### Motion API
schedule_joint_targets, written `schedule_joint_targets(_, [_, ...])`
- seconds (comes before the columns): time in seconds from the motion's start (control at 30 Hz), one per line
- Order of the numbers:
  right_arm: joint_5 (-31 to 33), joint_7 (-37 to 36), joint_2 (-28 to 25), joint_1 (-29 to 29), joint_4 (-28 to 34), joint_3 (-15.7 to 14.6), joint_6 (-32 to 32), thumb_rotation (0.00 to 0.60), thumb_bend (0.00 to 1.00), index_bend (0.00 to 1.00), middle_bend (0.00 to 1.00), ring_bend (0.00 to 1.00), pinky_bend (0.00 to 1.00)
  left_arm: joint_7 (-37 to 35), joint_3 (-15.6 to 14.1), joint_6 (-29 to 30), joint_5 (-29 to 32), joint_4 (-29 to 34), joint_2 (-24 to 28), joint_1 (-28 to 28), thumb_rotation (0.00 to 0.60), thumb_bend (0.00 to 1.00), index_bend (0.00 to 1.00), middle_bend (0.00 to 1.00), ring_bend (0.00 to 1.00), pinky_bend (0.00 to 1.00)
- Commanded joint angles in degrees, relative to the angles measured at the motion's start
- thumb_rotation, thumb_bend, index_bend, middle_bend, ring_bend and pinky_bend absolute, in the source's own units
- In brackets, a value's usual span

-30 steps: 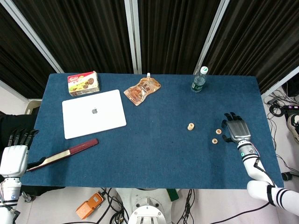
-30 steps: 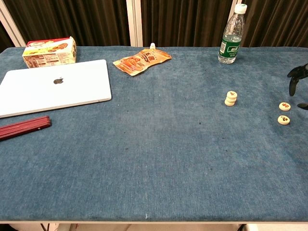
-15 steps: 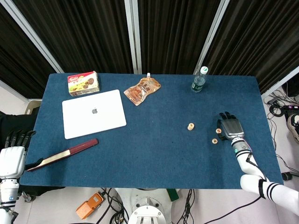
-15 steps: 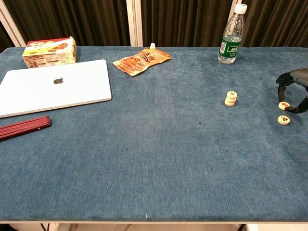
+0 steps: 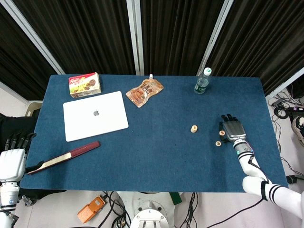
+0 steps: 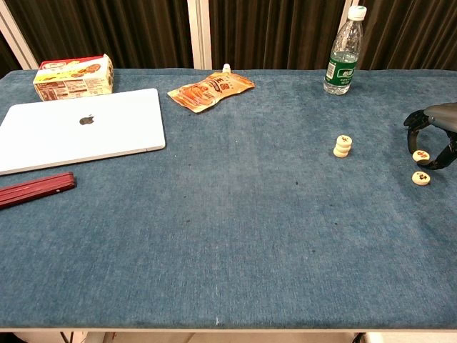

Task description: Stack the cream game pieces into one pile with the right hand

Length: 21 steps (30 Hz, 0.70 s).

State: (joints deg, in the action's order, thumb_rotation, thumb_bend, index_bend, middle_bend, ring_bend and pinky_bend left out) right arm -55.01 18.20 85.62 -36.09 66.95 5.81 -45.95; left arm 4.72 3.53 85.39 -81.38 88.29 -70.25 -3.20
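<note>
A short stack of cream game pieces [image 6: 343, 146] stands right of the table's middle, also seen as the stack [image 5: 194, 128] from the head view. Two single cream pieces lie further right: one piece [image 6: 420, 155] and, nearer the front, another piece [image 6: 420, 177], which is the loose piece [image 5: 218, 143] from above. My right hand [image 6: 433, 134] arches over the farther single piece with its fingers apart and the piece still on the cloth. From above that piece shows at the right hand's fingers. My left hand [image 5: 12, 160] hangs off the table's front left corner, holding nothing.
A water bottle [image 6: 343, 51] stands at the back behind the stack. A silver laptop [image 6: 78, 128], a snack box [image 6: 73, 77] and an orange pouch [image 6: 211, 91] lie at the back left. A dark red folded fan [image 6: 36, 189] lies near the left edge.
My right hand has moved left and lowered over the farther single piece, its fingers now curving around it. The pieces, the stack and the left hand have stayed put.
</note>
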Motion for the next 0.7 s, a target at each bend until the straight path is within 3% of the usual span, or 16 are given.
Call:
schedule_joint_targets(0.03, [0.05, -0.1, 0.08, -0.02, -0.06, 0.17, 0.13, 0.6, 0.51, 0.59, 0.19, 0.13, 0.21, -0.02, -0.03, 0.01, -0.01, -0.03, 0.02, 0.03, 0.6, 0.0, 0.17, 0.16, 0.09, 0.03])
schedule_joint_targets(0.2, [-0.82, -1.91, -1.77, 0.08, 2.98, 1.85, -1.3, 0.6, 0.52, 0.61, 0.19, 0.13, 0.21, -0.14, -0.05, 0.18, -0.06, -0.06, 0.17, 0.15, 0.6, 0.0, 0.17, 0.16, 0.09, 0.03])
schedule_joint_targets(0.43, [-2.85, -1.07, -5.95, -2.33, 12.65, 4.78, -2.73, 0.6, 0.52, 0.6, 0.19, 0.13, 0.21, 0.06, -0.06, 0.38, -0.5, 0.37, 0.17, 0.04, 0.6, 0.0, 0.17, 0.16, 0.09, 0.03])
schedule_joint_targets(0.7, [0.67, 5.64, -3.62, -8.03, 15.11, 5.63, -0.1, 0.6, 0.52, 0.58, 0.19, 0.13, 0.21, 0.14, -0.15, 0.29, -0.31, 0.3, -0.02, 0.14, 0.6, 0.0, 0.17, 0.16, 0.09, 0.03])
